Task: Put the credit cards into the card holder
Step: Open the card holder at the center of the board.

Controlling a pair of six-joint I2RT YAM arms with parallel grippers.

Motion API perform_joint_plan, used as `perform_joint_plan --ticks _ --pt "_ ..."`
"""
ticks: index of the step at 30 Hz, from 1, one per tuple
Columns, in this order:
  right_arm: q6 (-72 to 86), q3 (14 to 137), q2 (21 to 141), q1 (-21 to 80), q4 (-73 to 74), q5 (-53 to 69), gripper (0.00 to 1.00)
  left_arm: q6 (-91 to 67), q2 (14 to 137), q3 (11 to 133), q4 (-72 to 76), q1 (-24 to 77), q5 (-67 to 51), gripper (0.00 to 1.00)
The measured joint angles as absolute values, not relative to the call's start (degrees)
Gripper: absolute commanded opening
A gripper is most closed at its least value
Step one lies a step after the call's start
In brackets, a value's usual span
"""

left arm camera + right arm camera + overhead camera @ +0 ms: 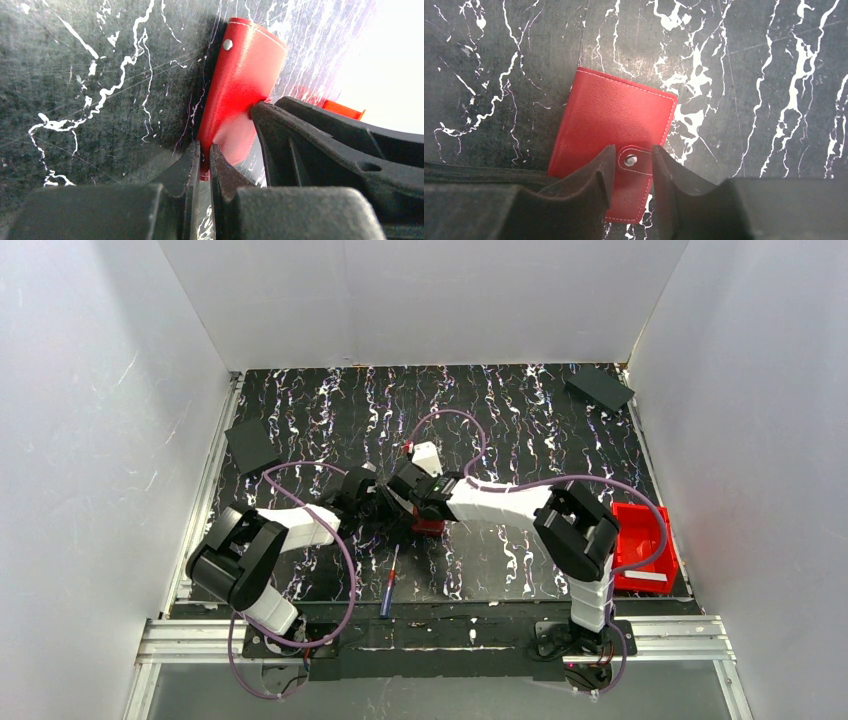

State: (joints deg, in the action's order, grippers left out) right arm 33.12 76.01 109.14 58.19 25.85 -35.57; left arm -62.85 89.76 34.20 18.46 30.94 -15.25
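Observation:
The card holder (614, 110) is a red, stitched case, folded shut on the black marbled tabletop (749, 75); its snap tab with a metal stud faces up. My right gripper (634, 150) hangs straight over it, its fingers closing from either side of the tab. From the left, my left gripper (204, 150) is shut on the thin near edge of the card holder (245, 70), which rises tilted in that view. From above, both grippers meet mid-table, left gripper (385, 508) and right gripper (418, 506), over the card holder (430, 526). The credit cards are out of view.
A red open bin (628, 515) stands beside the right arm at the table's right edge. Black flat squares lie at the left edge (250, 445) and the far right corner (598, 387). A thin blue and red tool (389, 585) lies near the front edge.

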Motion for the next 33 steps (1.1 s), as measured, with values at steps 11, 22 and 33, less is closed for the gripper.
perform_joint_plan --ticks 11,22,33 --pt "35.9 75.8 108.9 60.6 26.3 -42.5 0.01 -64.1 87.1 33.2 18.1 31.7 -11.8 0.0" --pt "33.3 53.6 92.9 50.7 13.3 -31.3 0.01 -64.8 86.7 32.6 16.4 31.7 -9.5 0.0" --pt "26.7 49.1 88.1 35.4 3.5 -8.6 0.69 -59.3 101.0 48.3 13.5 31.5 -18.4 0.0"
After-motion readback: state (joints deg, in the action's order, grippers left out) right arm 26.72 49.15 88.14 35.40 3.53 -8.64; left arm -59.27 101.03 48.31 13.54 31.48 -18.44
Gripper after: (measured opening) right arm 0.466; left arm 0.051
